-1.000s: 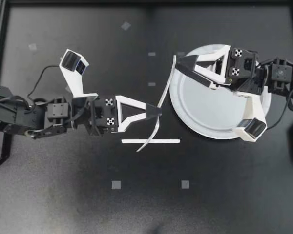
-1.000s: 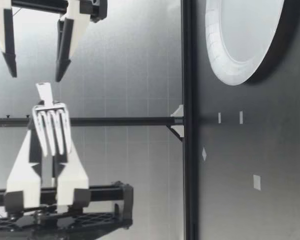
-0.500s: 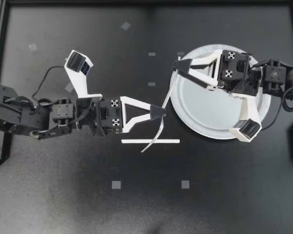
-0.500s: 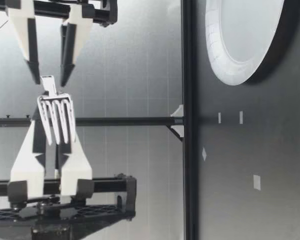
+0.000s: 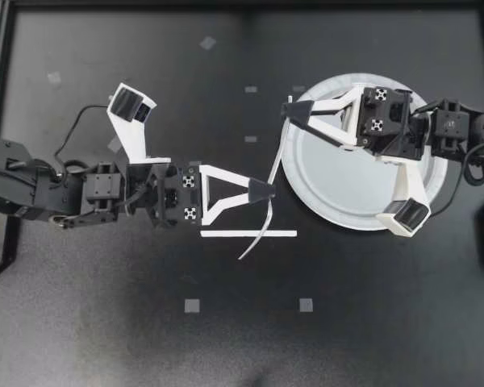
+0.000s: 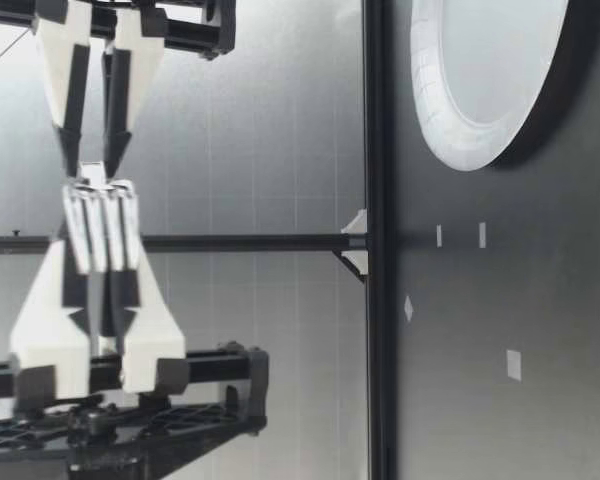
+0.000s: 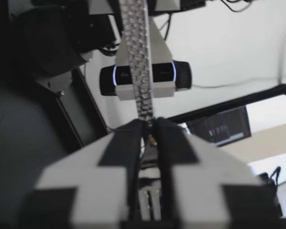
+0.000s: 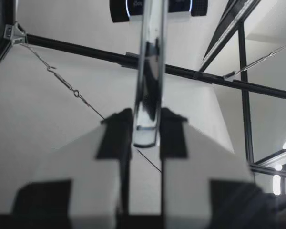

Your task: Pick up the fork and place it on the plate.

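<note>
Fingers of left gripper [image 5: 262, 190] and right gripper [image 5: 288, 109] both clamp the fork [image 5: 283, 143] aloft beside the plate [image 5: 351, 226] rim.

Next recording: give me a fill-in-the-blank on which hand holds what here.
1. The arm reaching over the plate is my ___ one.
2. My left hand is shut on the middle of the ___.
3. My right hand is shut on the fork's end, so the number of hands gripping it is ___.
Missing words: right; fork; two.
</note>
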Available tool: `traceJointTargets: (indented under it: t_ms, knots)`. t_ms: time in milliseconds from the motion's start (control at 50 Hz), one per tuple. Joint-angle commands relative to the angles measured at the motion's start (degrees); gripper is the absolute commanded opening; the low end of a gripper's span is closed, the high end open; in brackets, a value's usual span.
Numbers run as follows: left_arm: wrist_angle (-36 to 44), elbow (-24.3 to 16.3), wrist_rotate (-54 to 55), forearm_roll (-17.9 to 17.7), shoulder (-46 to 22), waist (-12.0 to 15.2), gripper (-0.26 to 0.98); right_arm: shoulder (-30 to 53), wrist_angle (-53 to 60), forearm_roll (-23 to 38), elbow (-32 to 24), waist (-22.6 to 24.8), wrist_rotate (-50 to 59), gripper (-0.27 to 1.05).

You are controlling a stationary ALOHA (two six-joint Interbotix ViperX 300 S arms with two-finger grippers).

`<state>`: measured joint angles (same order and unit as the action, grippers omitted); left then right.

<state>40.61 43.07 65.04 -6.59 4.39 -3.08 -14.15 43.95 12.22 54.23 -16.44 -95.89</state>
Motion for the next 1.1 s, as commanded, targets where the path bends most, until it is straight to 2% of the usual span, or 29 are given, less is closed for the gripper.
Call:
traceJointTargets:
  t_ms: [0,160,180,400,520,620,700,840,920,1080]
  knots:
    - [1.3,-1.1,-0.5,1.1,0.7,-0.4,0.42,-0.4,0.3,-0.2,-1.1,-0.4,-0.1,0.04]
    - [1.4,-1.2,-2.0,1.3,-0.2,-0.3,0.84,-0.4,0.3,-0.2,-1.0,-0.4,0.2,0.04]
    - [1.3,-1.2,-2.5,1.3,-0.2,-0.3,0.86,-0.4,0.2,-0.3,-1.0,-0.4,0.3,0.04]
    - [-0.5,0.5,-13.8,1.3,1.7,2.4,0.81,-1.1,-0.4,-0.4,-0.2,1.7,6.7,0.04]
    - [-5.5,2.5,-23.7,1.3,4.7,4.9,0.81,-3.7,-1.1,-0.9,1.3,4.6,13.6,0.04]
    - [-8.7,4.0,-31.7,1.3,8.1,6.3,0.81,-8.2,-4.5,-3.9,4.3,7.6,20.1,0.04]
    - [-9.8,5.5,-38.7,1.3,10.9,6.4,0.81,-12.9,-9.8,-10.7,7.0,10.7,24.6,0.03]
    - [-10.4,7.9,-44.8,1.2,14.2,6.3,0.81,-21.6,-25.8,-29.7,10.5,16.4,33.8,0.03]
    - [-9.6,9.1,-45.4,1.2,14.9,6.3,0.81,-25.3,-37.0,-40.9,11.2,16.7,39.6,0.03]
    - [-9.6,9.5,-45.6,1.2,14.2,6.3,0.81,-25.9,-48.9,-55.7,11.8,16.7,48.6,0.03]
